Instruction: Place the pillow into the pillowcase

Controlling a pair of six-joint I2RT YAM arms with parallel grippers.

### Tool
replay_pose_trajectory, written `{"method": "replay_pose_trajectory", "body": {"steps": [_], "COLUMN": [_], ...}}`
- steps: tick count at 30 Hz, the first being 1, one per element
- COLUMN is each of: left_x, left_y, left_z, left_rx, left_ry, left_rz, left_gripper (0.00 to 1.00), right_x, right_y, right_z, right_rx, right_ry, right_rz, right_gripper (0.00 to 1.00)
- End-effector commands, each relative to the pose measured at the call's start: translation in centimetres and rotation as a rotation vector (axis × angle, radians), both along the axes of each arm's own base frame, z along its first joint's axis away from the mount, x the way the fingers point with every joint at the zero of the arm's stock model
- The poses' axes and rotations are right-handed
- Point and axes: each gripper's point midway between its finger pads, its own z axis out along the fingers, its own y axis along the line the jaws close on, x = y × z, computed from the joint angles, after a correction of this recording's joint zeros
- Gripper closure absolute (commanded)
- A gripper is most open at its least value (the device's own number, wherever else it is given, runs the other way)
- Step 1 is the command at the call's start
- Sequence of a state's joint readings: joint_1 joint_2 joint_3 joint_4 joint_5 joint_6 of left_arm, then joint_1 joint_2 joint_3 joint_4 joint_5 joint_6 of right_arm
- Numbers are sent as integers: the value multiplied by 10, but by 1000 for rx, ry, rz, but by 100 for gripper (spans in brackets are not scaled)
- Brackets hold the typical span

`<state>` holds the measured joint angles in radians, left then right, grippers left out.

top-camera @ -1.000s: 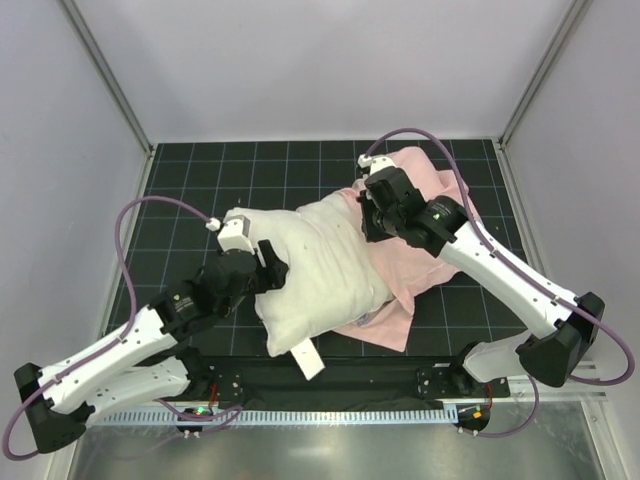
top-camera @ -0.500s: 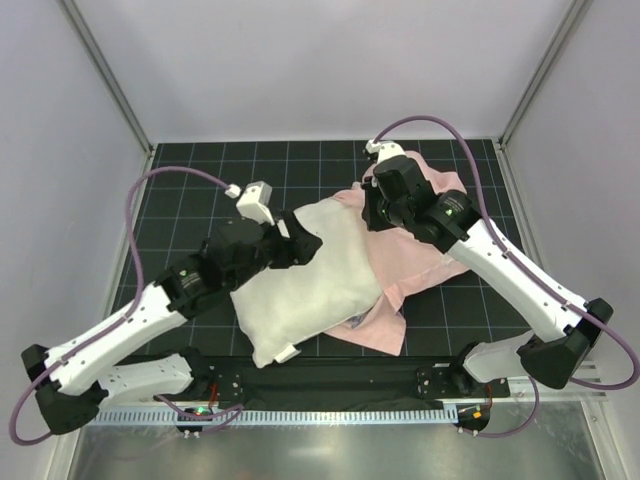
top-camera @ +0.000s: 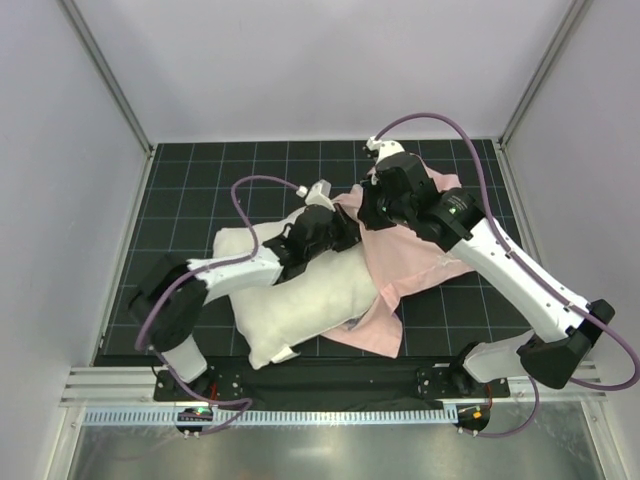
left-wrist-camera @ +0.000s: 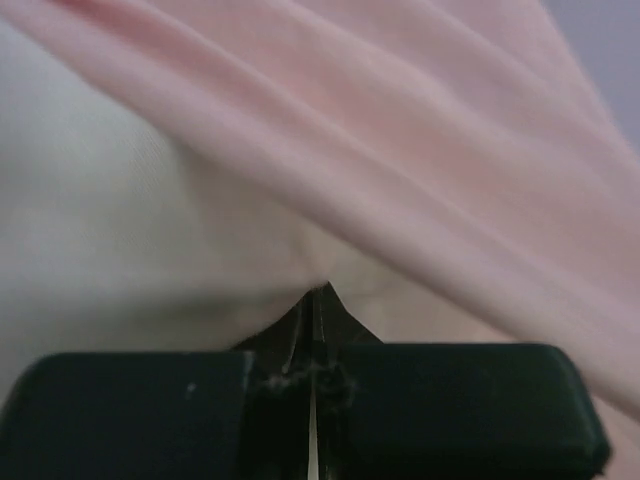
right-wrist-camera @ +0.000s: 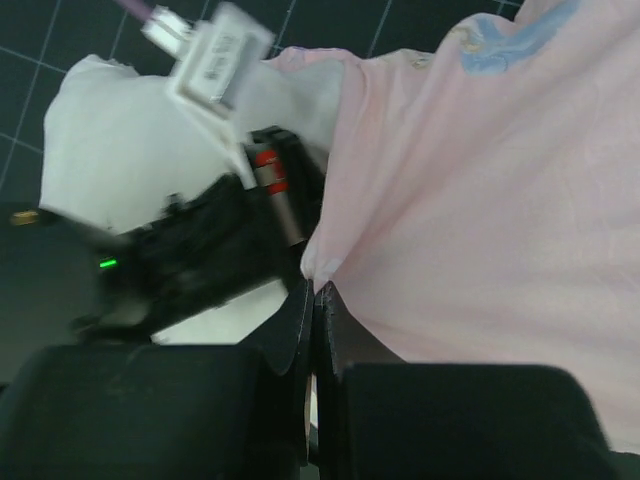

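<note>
Pink pillowcase (top-camera: 425, 250) lies centre-right, overlapping the right end of the white pillow (top-camera: 295, 295). Right gripper (right-wrist-camera: 313, 290) pinches the case's left edge. Left gripper (left-wrist-camera: 315, 300) is pressed together against the pillow under that edge; can't tell if cloth is caught.

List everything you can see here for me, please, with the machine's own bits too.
pillow: one, white, middle of the mat, far end at the pillowcase
pillowcase: one, pale pink, right of the pillow and partly under it
mat: one, black with a grid, covering the table
walls: three, pale grey, around the mat
cables: two, purple, looping over the arms
left arm: one, white and black, across the pillow
right arm: one, white and black, over the pillowcase
left gripper: one, black, shut on the pillow
right gripper: one, black, shut on the pillowcase
</note>
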<state>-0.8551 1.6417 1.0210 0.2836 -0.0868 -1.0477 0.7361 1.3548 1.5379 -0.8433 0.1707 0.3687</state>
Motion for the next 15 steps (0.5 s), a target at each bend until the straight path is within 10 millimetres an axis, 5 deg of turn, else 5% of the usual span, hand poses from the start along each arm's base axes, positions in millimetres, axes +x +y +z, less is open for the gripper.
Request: {"method": "replay_pose_trajectory", "body": {"steps": [1,2,6,9,13,15], "left_x": [21,29,55,61,68,64], "left_y": [-37,-48,-76,-92,-72,-56], "left_z": [14,-11,-44,-44,-26,-38], "left_rx": [-244,-284,-386,-398,-374,-289], "left_ry": [-18,22,55,43,-12,4], "left_rz": [-3,9,45,44,97,102], "left_gripper": [100,100,100,100,100,99], "right_x": [-2,-5,-24,-31,-26,-27], "right_y": [38,46,76,87,72,60], "right_z": [52,53,69,74,77,84], "right_rx": [218,244,349,361,334,338], "right_ry": [-80,-66,-56,-47,-85,-115], "right_rz": [117,150,258,291,224,200], "right_gripper": [96,96,96,96,96,96]}}
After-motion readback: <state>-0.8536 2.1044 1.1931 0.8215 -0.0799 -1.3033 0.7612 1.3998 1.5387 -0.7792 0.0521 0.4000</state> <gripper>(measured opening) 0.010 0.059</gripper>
